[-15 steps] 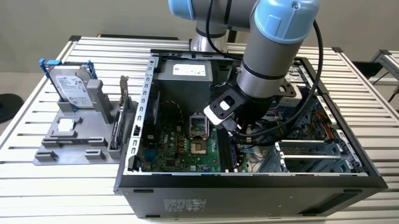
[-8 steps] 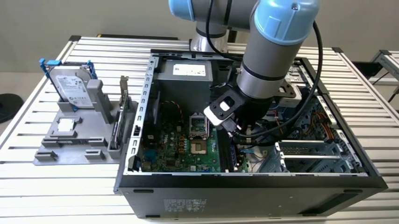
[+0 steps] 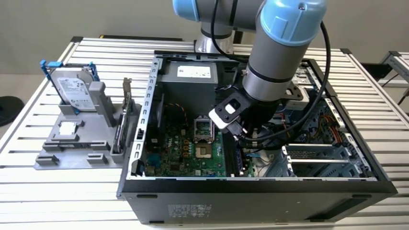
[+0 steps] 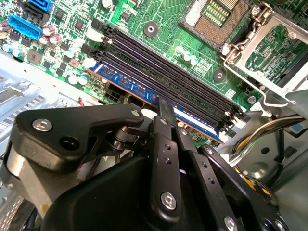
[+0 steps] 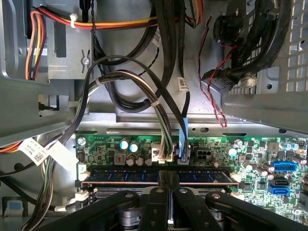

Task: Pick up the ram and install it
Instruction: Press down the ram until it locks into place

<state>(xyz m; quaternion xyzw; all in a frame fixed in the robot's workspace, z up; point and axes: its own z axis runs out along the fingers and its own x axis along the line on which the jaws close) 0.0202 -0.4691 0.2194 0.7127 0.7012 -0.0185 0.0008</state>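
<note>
The ram (image 4: 124, 83) is a blue stick with black chips, standing on edge in the outermost memory slot of the green motherboard (image 4: 159, 19). In the first wrist view the ram (image 5: 125, 176) runs lengthwise along the board's edge. My gripper (image 4: 163, 109) has its black fingers (image 4: 166, 126) shut together against the stick's upper edge near its middle, as the first wrist view's gripper (image 5: 168, 181) also shows. In the exterior view the gripper (image 3: 246, 143) reaches down inside the open computer case (image 3: 255, 189), over the right part of the motherboard.
Three empty black memory slots (image 4: 168, 72) lie beside the ram, then the CPU socket (image 4: 216, 17). Cable bundles (image 5: 159, 96) hang close above the board's edge. Outside the case, a grey fixture (image 3: 70, 153) holds a hard drive (image 3: 73, 88) and an upright card (image 3: 126, 110).
</note>
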